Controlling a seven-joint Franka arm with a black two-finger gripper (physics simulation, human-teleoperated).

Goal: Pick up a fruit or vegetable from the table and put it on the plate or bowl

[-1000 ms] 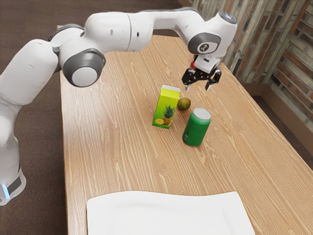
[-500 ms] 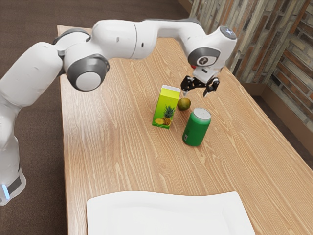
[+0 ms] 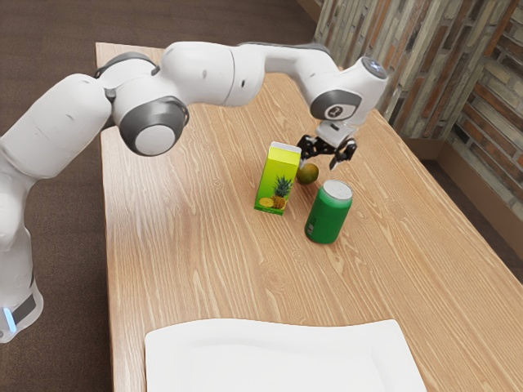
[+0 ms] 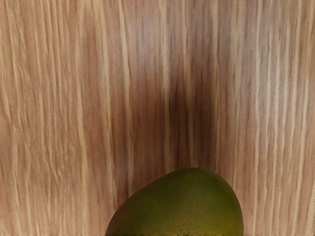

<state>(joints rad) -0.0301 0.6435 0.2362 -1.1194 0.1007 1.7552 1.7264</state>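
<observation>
1. The white arm [image 3: 229,69] comes in from the exterior view's left, bends at a grey joint [image 3: 151,124], and reaches over the table [image 3: 188,253] toward its far half.
2. The wrist [image 3: 345,90] turns downward, so the black gripper [image 3: 322,156] points at the tabletop.
3. Its two fingers [image 3: 334,161] stand spread apart, clasping nothing, with their tips low above the wood.

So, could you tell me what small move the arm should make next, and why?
Probably lower the gripper straight down around the green fruit. It stands open just above the fruit, which lies on the table, not yet grasped. The juice carton stands close beside the fruit, so a vertical descent seems safest.
</observation>
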